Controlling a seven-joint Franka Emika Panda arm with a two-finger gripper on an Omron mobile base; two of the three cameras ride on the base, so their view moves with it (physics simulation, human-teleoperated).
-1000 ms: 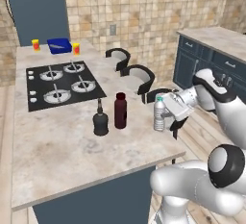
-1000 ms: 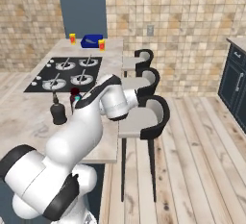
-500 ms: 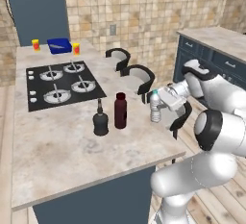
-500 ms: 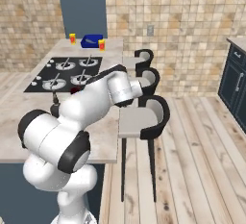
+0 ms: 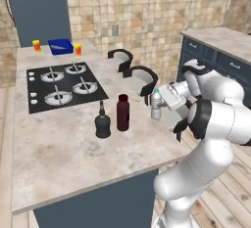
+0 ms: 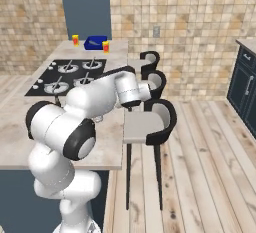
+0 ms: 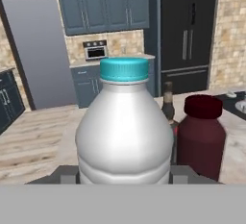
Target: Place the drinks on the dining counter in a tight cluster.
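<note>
1. The small clear water bottle with a blue cap (image 5: pixel 156 105) is held upright in the air near the right edge of the beige marble-look dining counter (image 5: pixel 59 148), to the right of the other two drinks.
2. The two-finger gripper (image 5: pixel 162 103) is pinched on this bottle from the right; in the hand view the bottle (image 7: pixel 125 129) sits directly between the fingers (image 7: pixel 65 174), which press its lower sides.
3. The taller dark-red bottle (image 5: pixel 122 113) and the squat black bottle with a thin neck (image 5: pixel 102 122) stand upright just beside each other, in front of the black four-burner cooktop (image 5: pixel 62 85).
4. Compared with one second ago, the water bottle is closer to the dark-red bottle, though a gap remains between them.
5. The arm's elbow has swung out and up since then; the dark-red and black bottles have not moved.
</note>
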